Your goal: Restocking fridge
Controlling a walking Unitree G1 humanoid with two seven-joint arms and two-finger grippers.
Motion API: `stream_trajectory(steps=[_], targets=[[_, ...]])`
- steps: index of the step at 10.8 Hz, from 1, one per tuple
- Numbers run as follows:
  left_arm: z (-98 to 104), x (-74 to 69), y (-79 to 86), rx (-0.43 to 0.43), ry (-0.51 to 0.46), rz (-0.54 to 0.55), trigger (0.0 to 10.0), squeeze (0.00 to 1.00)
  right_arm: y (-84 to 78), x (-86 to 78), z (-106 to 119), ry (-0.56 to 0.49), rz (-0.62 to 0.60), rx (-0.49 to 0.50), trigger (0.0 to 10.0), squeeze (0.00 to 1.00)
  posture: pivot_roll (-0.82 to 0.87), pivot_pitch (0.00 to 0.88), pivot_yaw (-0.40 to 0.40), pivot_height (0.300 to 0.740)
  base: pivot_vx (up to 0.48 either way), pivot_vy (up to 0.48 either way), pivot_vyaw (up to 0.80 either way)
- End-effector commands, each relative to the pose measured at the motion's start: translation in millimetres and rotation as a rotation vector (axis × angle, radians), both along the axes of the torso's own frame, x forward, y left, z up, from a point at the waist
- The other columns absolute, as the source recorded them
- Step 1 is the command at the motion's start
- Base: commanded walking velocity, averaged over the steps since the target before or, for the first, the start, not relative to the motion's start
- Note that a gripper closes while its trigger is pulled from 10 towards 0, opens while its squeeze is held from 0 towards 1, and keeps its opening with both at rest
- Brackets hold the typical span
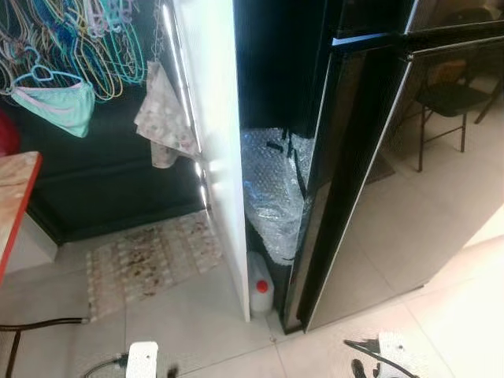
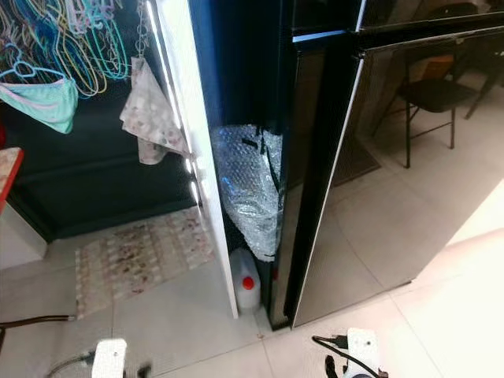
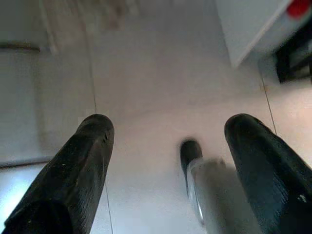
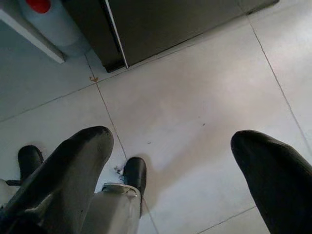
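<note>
A pale tiled floor (image 1: 197, 323) is spreading out under the robot, running up to a tall black fridge (image 1: 370, 181) whose glossy doors are reflecting the room, a folding chair among the things mirrored there. Both arms are hanging low and empty: the left gripper (image 3: 168, 161) is pointing down at bare tile with its two black fingers spread wide and nothing between them, and the right gripper (image 4: 170, 170) is likewise splayed apart and carrying nothing, with the robot's own feet showing below each. Ahead of the right gripper and slightly toward the left one, the fridge's bottom corner is meeting the floor, and just beside it a white jug with a red cap (image 1: 261, 291) is standing in the narrow gap between the fridge and a white panel (image 1: 216, 142). Above the jug, a bundle of bubble wrap (image 1: 272, 193) is filling that same gap. Farther ahead of the left gripper a patterned mat (image 1: 150, 260) is lying on the floor, with hangers (image 1: 79, 43) and a cloth (image 1: 164, 118) hanging above it. As a judgement, the restocking is barely beginning: the fridge doors are appearing closed, no goods are being held, so opening the fridge, fetching items and loading them are all still waiting
</note>
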State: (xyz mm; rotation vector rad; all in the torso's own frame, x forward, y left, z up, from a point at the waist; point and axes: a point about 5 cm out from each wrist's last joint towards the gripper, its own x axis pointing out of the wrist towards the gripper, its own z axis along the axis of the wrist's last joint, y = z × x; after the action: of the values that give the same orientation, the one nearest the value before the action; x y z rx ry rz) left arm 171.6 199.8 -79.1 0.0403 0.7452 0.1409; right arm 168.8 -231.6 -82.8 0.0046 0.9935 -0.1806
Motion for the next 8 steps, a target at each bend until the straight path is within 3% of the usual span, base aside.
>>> stream_trajectory(steps=[1,2,3,4,7,8], targets=[[4.1,1.8,2.9,0.085,-0.044,-0.051,10.0,0.00,2.4,-5.4,-3.0,0.019,-0.006,0.002,10.0,0.00,-0.03,0.000,0.019,0.740,0.000,0.000,0.00],[75.1,92.5,21.9,0.141,-0.405,-0.111,10.0,0.00,3.1,-10.1,-5.3,0.032,-0.024,0.010,10.0,0.00,-0.02,0.000,0.015,0.740,0.000,0.000,0.00],[92.1,102.5,21.6,0.177,-0.503,-0.155,10.0,0.00,5.3,-14.7,-7.6,0.043,-0.021,0.016,10.0,0.00,-0.01,0.000,0.012,0.740,0.000,0.000,0.00],[113.4,108.3,10.8,0.153,-0.666,-0.211,10.0,0.00,5.6,-22.8,-10.9,0.059,-0.055,0.022,10.0,0.00,-0.02,0.000,0.015,0.740,0.000,0.000,0.00],[149.3,106.9,-3.7,0.132,-0.871,-0.240,10.0,0.00,-1.1,-33.8,-13.2,0.075,-0.104,0.026,10.0,0.00,-0.01,0.000,0.013,0.740,0.000,0.000,0.00],[160.0,106.9,1.6,0.207,-0.875,-0.209,10.0,0.00,-2.6,-37.3,-14.2,0.087,-0.117,0.023,10.0,0.00,-0.01,0.000,0.012,0.740,0.000,0.000,0.00]])
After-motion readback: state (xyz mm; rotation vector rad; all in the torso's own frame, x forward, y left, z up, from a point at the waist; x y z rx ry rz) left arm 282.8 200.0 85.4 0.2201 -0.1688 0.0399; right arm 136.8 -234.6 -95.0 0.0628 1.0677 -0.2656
